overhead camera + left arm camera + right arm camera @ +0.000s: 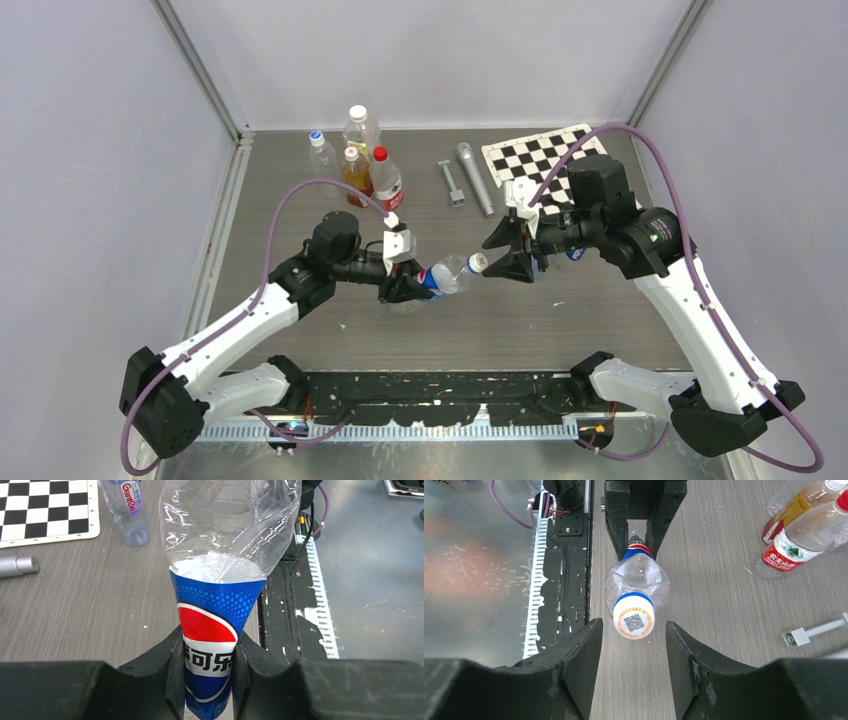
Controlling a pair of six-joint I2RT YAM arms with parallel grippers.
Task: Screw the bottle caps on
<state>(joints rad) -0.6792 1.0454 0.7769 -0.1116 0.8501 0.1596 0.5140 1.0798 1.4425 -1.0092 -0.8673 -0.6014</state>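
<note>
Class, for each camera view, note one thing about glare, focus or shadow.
Top external: soft, even light, only faint shadows. Left wrist: white glare streaks on the crumpled Pepsi bottle. Right wrist: the bottle's cap is sharp; the metal sheet at left shows blurry reflections.

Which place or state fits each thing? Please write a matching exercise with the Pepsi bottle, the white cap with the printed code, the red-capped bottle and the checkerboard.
1. Pepsi bottle
2. white cap
3. red-capped bottle
4. checkerboard

A. lying flat, far right
B. clamped in the left gripper
C. standing upright, far side
D. inside the open right gripper

Pairs: 1-B, 2-D, 3-C, 4-A
</note>
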